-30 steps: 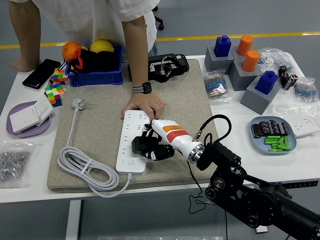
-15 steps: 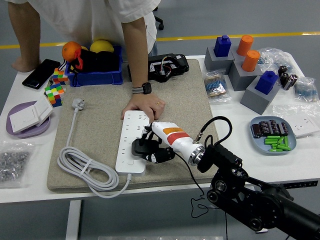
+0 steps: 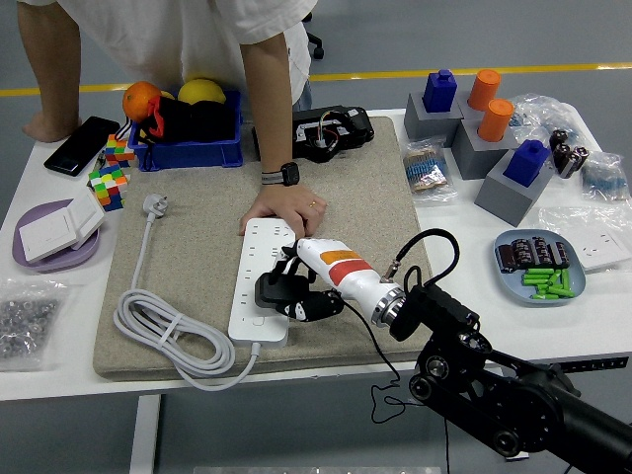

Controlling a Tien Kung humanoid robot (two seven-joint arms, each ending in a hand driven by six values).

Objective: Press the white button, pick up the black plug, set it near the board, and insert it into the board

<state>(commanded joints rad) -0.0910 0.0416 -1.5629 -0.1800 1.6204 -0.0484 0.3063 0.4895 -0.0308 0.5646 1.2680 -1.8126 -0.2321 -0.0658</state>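
Near the counter's front edge, the right hand (image 3: 314,286) had its fingers (image 3: 308,308) curled around the black plug (image 3: 275,288), a small, chunky, dark block. It held the plug over the right edge of the long white board (image 3: 259,281), which lay on a tan mat (image 3: 197,247). Farther back, a person's hand (image 3: 281,207) pressed flat on the board's far end.

White table (image 3: 592,326) carries a beige mat (image 3: 375,212) in the middle. Left side: purple plate (image 3: 30,262), phone (image 3: 79,145), colour cubes (image 3: 109,183), blue bin (image 3: 193,150), bag of small parts (image 3: 22,331). Right side: grey blocks (image 3: 499,163) with blue and orange pegs, blue-grey dish (image 3: 538,267), plastic bags (image 3: 430,168).
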